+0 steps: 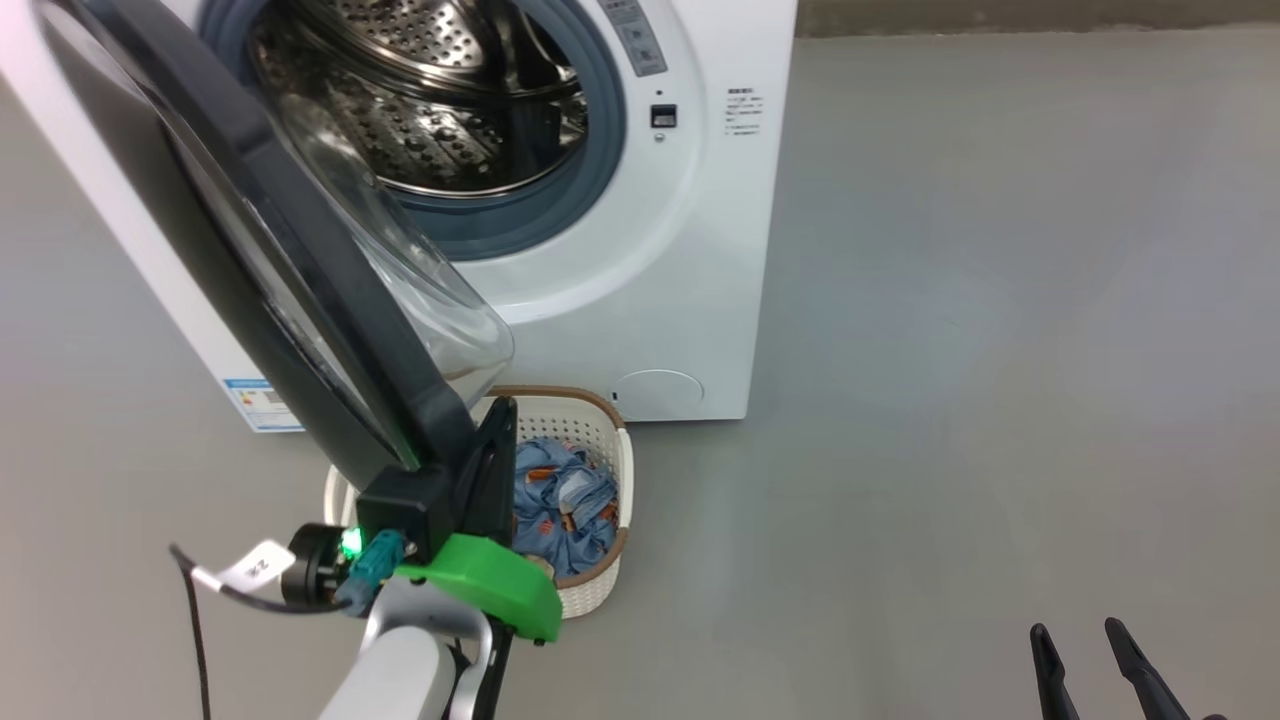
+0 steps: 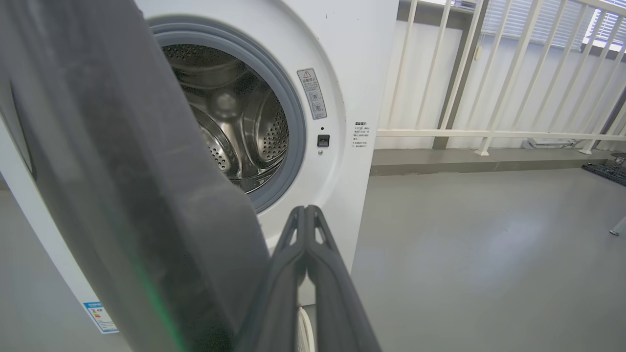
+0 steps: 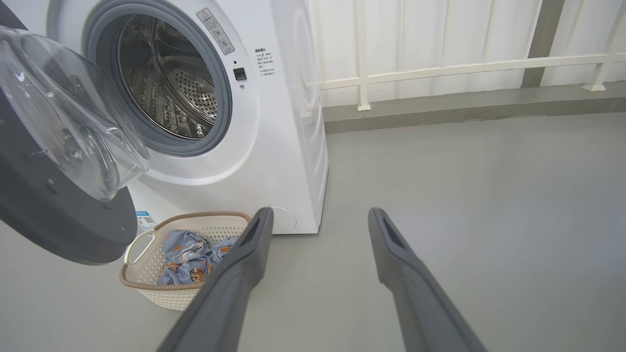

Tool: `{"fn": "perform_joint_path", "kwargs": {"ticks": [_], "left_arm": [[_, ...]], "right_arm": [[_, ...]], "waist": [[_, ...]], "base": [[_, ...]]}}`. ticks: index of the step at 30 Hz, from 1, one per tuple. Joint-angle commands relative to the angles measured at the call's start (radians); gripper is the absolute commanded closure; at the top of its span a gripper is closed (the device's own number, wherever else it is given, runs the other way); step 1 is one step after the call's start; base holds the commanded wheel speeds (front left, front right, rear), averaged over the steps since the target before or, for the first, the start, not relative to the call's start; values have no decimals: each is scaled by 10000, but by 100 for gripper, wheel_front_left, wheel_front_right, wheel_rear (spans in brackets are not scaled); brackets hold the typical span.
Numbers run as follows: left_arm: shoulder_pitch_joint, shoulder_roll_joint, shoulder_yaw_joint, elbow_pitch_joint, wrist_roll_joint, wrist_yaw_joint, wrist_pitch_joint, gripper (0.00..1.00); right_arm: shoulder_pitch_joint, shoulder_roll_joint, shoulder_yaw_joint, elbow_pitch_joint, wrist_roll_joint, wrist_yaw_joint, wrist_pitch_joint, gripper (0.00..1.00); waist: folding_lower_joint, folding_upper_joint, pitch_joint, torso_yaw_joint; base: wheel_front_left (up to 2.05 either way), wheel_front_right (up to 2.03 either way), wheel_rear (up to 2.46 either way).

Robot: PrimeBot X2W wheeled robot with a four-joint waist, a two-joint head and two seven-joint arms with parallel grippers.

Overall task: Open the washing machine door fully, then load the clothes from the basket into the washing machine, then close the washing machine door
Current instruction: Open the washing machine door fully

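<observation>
Head view has the large round washing machine door with its glossy black rim and bulging clear glass bowl [image 1: 340,300] swung out from the big white boxy front-loading washing machine [image 1: 640,300]. It is hinged on the left and stands roughly edge-on to the robot, so it is open but, by my reading, not yet fully.

The left gripper [image 1: 503,415] has its two dark fingers pressed together on nothing. They stand just right of the door's near lower edge, on the side that carries the glass bowl. Left wrist view shows the same pair [image 2: 305,211] beside the door's dark face, though I cannot tell whether they touch it. The right gripper [image 1: 1078,630] waits near and far to the right with its fingers spread apart, holding nothing.

The small cream-white perforated plastic basket with a brown woven-look rim [image 1: 603,412] sits on the grey floor [image 1: 950,400] just in front of the machine, partly under the door. The light-blue bear-print clothes [image 1: 560,500] lie inside it.

The step in hand looks like finishing the swing. To do it well:
- Lay the closed fingers flat on the black rim, not the glass.
- Push left along the hinge's arc, so they do not slide off the edge.
- Hold the wrist above the basket handle.
- Leave the right arm out until the steel drum's [image 1: 430,100] opening is unobstructed.
</observation>
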Motion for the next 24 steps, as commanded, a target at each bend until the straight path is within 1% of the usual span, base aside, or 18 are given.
{"fn": "perform_joint_path", "kwargs": {"ticks": [1, 7, 13, 17, 24], "left_arm": [[-79, 471, 511, -411, 30, 343, -88, 100], [253, 509, 487, -1136, 58, 561, -177, 100], [444, 575, 438, -1452, 66, 693, -44, 100], [574, 671, 524, -1462, -45, 767, 96, 100], [636, 840, 651, -1127, -365, 737, 593, 100]], "right_arm": [[-263, -142, 214, -173, 106, 90, -47, 0], [-219, -170, 263, -157, 127, 90, -47, 0], [-153, -155, 213, -140, 151, 90, -47, 0], [-193, -130, 251, -134, 175, 90, -47, 0], [-244, -94, 251, -109, 208, 90, -47, 0]], "waist": [[-1, 0, -53, 171], [-1, 0, -126, 483], [-1, 0, -163, 773], [-1, 0, -164, 905], [-1, 0, -147, 985]], "base": [[0, 0, 0], [0, 0, 0], [0, 0, 0], [0, 0, 0], [0, 0, 0]]}}
